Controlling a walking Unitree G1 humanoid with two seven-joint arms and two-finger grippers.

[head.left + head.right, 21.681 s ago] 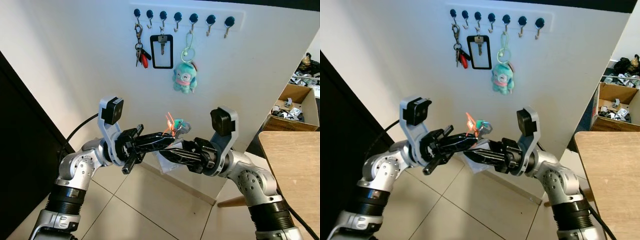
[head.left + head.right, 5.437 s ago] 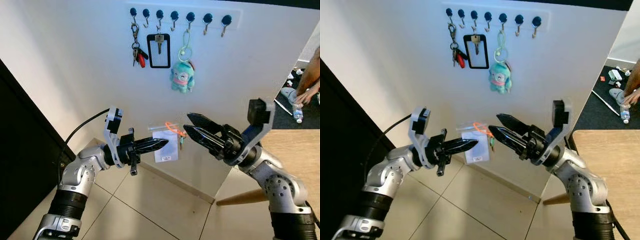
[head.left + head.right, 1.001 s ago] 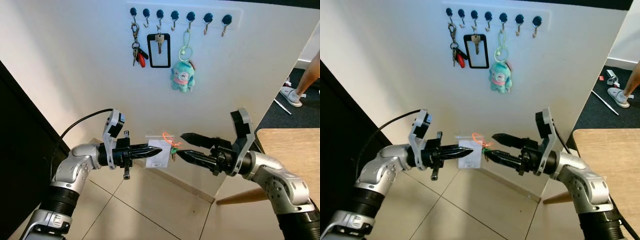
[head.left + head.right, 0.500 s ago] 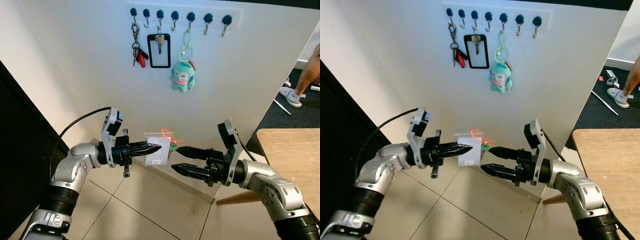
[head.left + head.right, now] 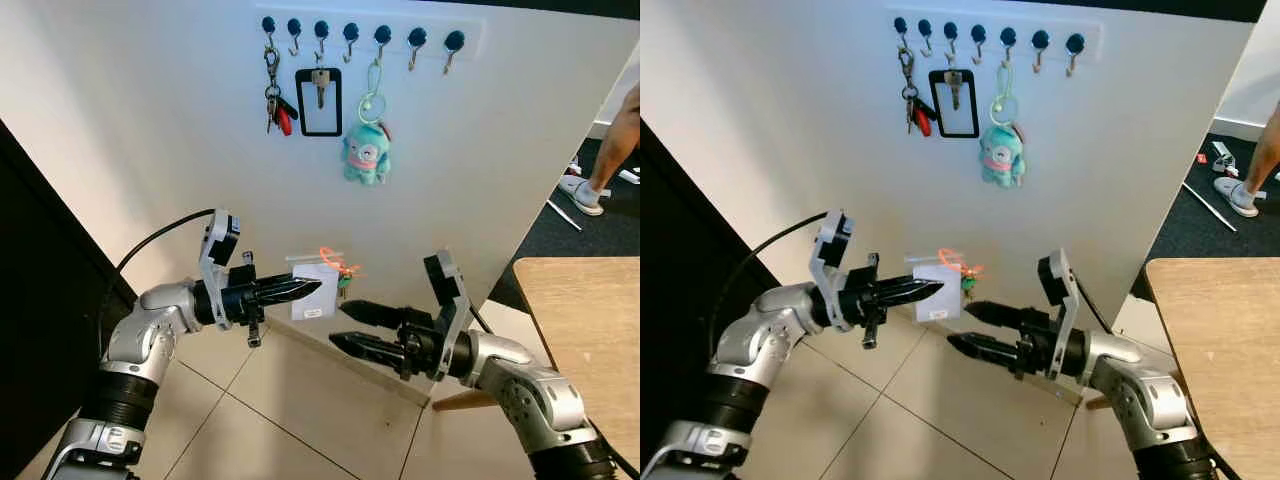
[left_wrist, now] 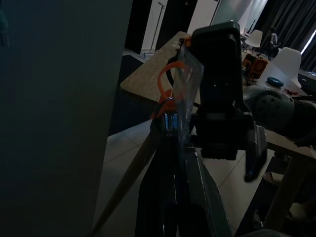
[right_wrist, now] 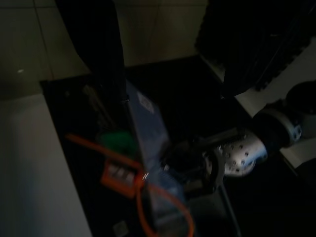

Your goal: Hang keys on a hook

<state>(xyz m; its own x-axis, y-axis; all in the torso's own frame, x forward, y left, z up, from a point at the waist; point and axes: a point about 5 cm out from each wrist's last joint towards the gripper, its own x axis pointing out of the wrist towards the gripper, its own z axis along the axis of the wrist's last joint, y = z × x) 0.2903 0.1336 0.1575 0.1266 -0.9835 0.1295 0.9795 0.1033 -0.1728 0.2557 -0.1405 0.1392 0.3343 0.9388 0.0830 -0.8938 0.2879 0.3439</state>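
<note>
The left gripper (image 5: 312, 287) pinches a clear plastic tag pouch with an orange loop and small keys (image 5: 318, 290), holding it out level, well below the row of blue-knobbed wall hooks (image 5: 416, 42). The right gripper (image 5: 338, 325) waits just beneath, fingers parted and empty, probably ready to steady the loop.

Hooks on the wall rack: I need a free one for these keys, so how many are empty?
4: the second hook, fourth, sixth and seventh from the rack's left.
</note>
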